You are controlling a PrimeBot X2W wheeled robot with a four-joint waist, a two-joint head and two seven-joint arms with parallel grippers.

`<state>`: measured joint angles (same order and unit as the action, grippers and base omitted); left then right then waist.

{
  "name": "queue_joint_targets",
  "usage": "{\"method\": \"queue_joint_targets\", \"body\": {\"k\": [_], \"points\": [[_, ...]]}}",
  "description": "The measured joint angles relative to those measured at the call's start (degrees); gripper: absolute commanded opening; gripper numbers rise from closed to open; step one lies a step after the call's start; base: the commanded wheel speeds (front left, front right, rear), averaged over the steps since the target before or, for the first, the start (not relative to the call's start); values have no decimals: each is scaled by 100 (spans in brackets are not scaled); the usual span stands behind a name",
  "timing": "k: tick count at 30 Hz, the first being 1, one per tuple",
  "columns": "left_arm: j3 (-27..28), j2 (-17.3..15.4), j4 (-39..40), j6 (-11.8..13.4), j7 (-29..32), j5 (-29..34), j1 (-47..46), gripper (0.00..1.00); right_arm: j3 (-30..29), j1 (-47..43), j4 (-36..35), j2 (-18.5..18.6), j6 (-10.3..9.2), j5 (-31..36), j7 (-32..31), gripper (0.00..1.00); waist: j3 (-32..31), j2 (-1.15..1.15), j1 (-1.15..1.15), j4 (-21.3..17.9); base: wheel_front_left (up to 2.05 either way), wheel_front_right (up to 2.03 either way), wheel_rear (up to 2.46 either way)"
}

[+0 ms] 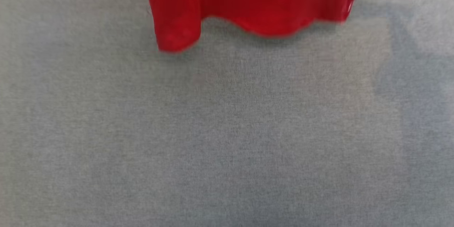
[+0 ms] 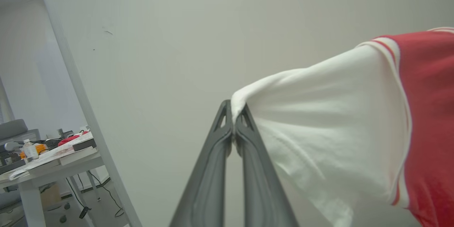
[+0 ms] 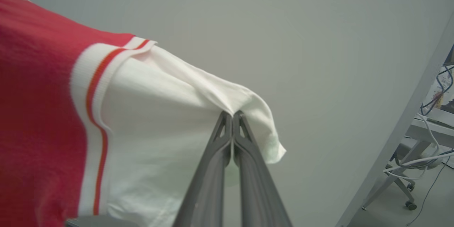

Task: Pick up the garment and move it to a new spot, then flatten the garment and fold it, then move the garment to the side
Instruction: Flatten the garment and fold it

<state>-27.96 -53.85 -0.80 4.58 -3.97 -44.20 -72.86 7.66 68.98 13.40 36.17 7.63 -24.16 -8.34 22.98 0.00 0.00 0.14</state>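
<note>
The garment [image 1: 248, 3], a red jersey, hangs in the air at the top of the head view, its wavy bottom hem just above the grey table surface [image 1: 227, 131]. In the left wrist view my left gripper [image 2: 234, 113] is shut on the tip of one white sleeve [image 2: 330, 138], with the red body [image 2: 429, 113] stretching off to the right. In the right wrist view my right gripper [image 3: 232, 115] is shut on the other white sleeve [image 3: 163, 120], beside its red-white striped trim [image 3: 94, 85]. The chest lettering is hidden.
Grey cloth covers the table below the shirt. A plain pale wall [image 2: 212, 42] stands behind both grippers. A cluttered white desk [image 2: 46, 156] stands far left in the left wrist view; a table frame with cables [image 3: 425, 142] stands at the right of the right wrist view.
</note>
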Motion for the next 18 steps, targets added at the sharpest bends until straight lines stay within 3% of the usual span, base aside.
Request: {"method": "queue_joint_targets", "body": {"k": [7,10,11,18], "points": [[-79,508,-1194,-428,88,247,-1521,0,26,1323,1042,-399,8,375,517,0,802,0,1,-50,0,0,0],[-127,711,-1764,-636,-24,365,-2114,0,22,1812,1492,-584,24,570,765,0,1109,0,1,-77,0,0,0],[-168,915,-2263,-790,-263,537,-2601,0,-33,2264,1938,-742,40,770,1037,0,1388,0,1,-109,0,0,0],[-170,1408,-3219,-899,-879,753,-3318,0,-341,3027,2761,-1013,41,1257,1744,0,1892,0,1,-162,0,0,0]]}}
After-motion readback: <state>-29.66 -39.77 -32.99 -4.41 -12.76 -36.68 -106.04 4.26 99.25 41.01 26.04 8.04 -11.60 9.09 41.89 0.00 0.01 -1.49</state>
